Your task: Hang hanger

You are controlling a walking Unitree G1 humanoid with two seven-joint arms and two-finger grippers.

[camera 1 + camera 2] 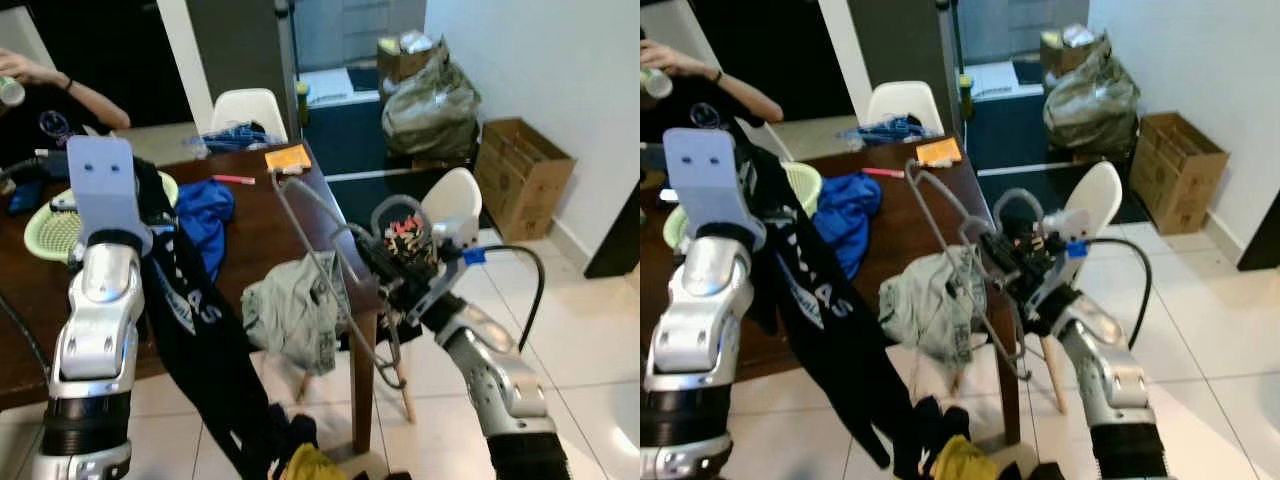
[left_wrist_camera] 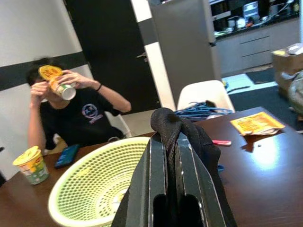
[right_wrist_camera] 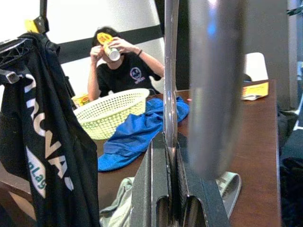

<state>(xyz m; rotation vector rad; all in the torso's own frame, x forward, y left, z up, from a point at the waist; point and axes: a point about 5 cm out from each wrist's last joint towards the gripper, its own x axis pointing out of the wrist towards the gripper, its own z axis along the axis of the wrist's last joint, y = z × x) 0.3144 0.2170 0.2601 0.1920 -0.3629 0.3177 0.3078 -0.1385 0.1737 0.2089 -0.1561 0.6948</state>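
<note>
Right end effector (image 1: 385,275) is pinching the grey hanger (image 1: 325,270) above the surface (image 1: 255,235) edge. Left end effector (image 2: 170,156) is gripping the black shirt (image 1: 195,330), hanging floorward. Advise threading 1 hanger arm into the collar slowly.

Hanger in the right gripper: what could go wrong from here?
The grey hanger, clamped thinly by the right gripper, could twist or slip. The black shirt in the left gripper trails low and may snag the table edge. A person sits close.
</note>
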